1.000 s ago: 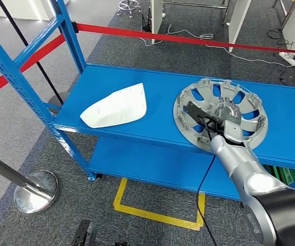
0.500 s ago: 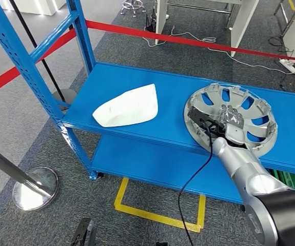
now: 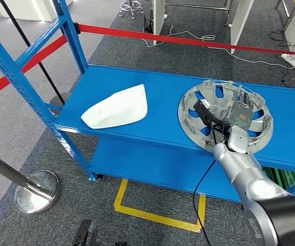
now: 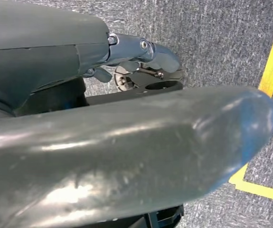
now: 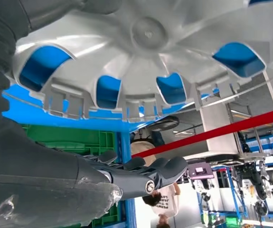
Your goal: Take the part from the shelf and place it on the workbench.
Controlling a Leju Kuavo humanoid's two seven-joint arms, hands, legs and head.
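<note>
On the grey carpet nearest the robot lies a yellow tape outline (image 3: 159, 212), with a chrome stanchion base (image 3: 36, 190) off to the left. The right hand (image 3: 241, 115) reaches over the round silver plastic wheel cover (image 3: 203, 110), which lies flat at the right end of the blue metal shelf (image 3: 165, 97), near its front edge; whether the fingers grip it I cannot tell. A white curved plastic shell (image 3: 114, 107) lies at the shelf's front left corner. The left hand (image 4: 142, 52) hangs over carpet, its fingers curled on nothing. A red barrier tape (image 3: 184, 39) runs behind.

Bright even indoor light, soft shadows, glare on silver arm (image 3: 250, 177), wrist views blurred up close
</note>
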